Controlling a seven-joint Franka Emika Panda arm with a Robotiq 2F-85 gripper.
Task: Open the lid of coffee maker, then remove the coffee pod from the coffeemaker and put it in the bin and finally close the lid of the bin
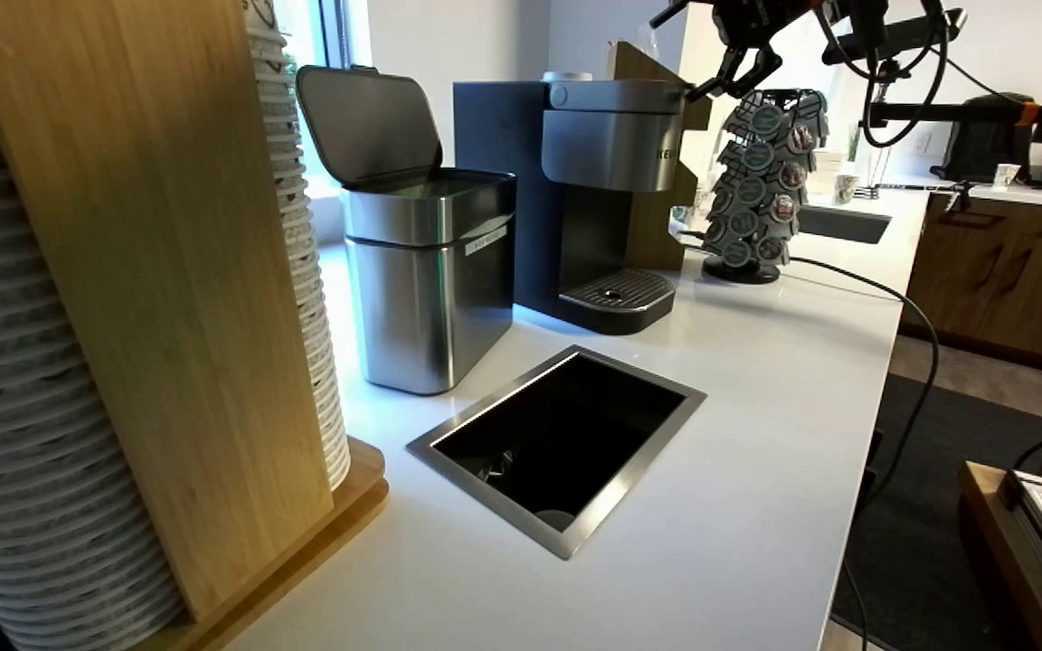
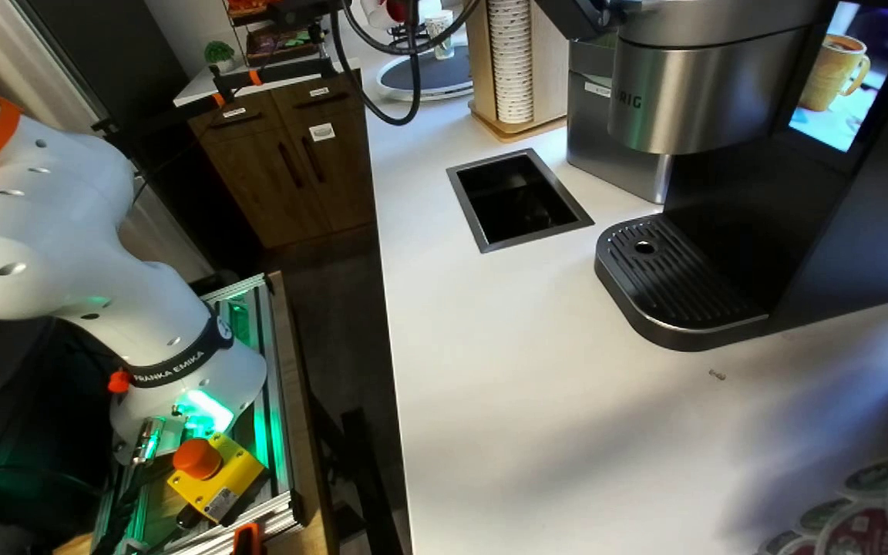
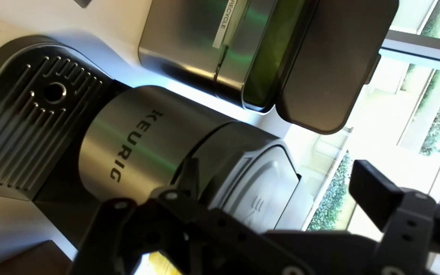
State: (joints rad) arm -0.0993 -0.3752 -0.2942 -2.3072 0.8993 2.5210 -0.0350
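I'd say nothing's done yet: the coffee maker (image 1: 611,149) has its lid (image 3: 264,190) down, jaws spread near its front. The pod is out of sight, presumably inside. Beside the coffee maker, the bin (image 1: 403,307) has its flap (image 1: 372,127) up. Opening, binning, closing all remain.

Coffee maker (image 2: 764,181) on white counter (image 2: 490,370); bin (image 2: 604,139) behind, partly hidden.

Coffee maker (image 1: 575,163) near the gripper (image 3: 276,165), bin (image 1: 417,298) farther off
Boxy, dark grey, black and steel, the first stands upright, mostly below the gripper; the coffee-maker lid (image 3: 267,191) is closed, close by the gripper, contact unclear. The brushed-steel bin is upright too, the dark bin lid (image 1: 367,122) raised and leaning back.
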